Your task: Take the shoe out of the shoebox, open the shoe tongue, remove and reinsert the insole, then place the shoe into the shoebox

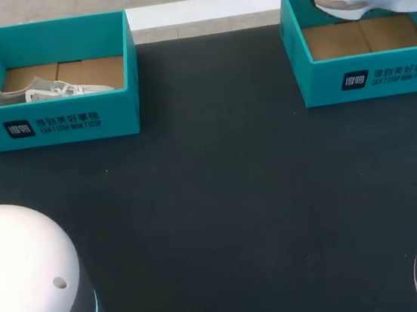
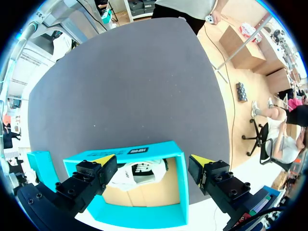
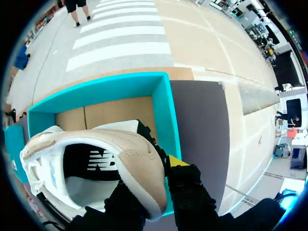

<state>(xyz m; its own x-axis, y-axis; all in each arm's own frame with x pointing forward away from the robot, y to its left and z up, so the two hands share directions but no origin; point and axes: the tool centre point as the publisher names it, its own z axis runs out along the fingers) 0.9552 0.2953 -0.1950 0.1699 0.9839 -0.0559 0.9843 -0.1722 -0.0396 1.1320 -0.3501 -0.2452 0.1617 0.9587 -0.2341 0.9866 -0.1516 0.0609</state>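
While the right gripper (image 3: 155,179) clamps a shoe (image 3: 96,159) over its shoebox (image 3: 161,110), the left gripper (image 2: 153,161) gapes — above another box (image 2: 161,147).

Dark grey, matte tabletop (image 1: 221,200), evenly lit, spanned the head view from side to side; its surface looked faintly speckled, and its far edge ran straight.

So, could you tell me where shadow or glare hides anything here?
Head view: no glare; the left shoebox wall shades the lying shoe slightly. Right wrist view: the held shoe is dark inside and covers part of the right gripper. Left wrist view: evenly lit.
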